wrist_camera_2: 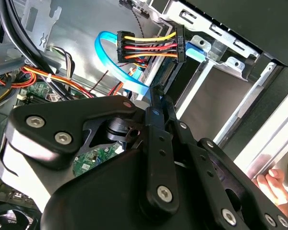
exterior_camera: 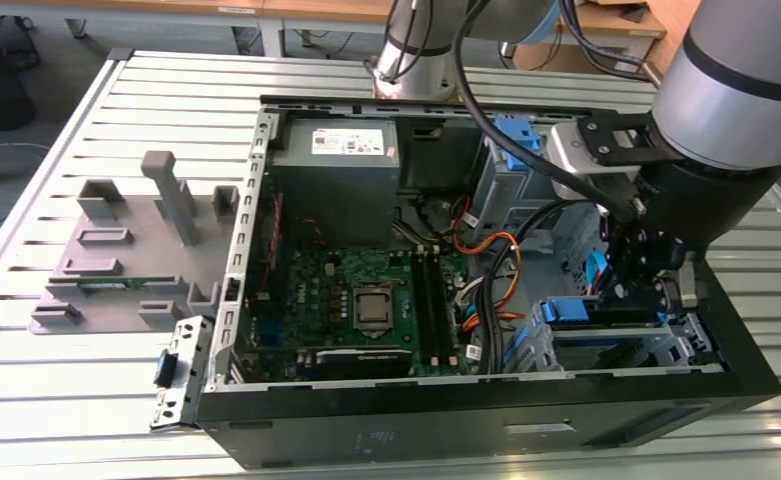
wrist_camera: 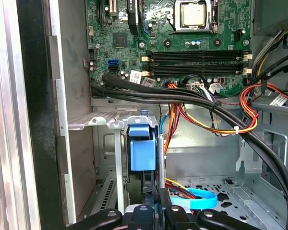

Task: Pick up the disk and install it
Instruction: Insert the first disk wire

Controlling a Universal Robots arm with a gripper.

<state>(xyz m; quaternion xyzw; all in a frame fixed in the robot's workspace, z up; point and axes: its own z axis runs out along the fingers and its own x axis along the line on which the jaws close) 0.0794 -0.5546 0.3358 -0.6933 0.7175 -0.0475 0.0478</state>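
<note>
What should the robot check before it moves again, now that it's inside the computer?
1. Tool at the disk: ok. The tool is right beside the blue-railed disk.
2. Disk at its metal cage: ok, it stands there on edge.
3. Disk pushed all the way in: cannot tell.
4. Cables out of the way: not ok. The flat blue cable curls right next to the tool, and the orange wires hang close.
5. People clear: not ok. A hand is at the edge of the case.
</note>
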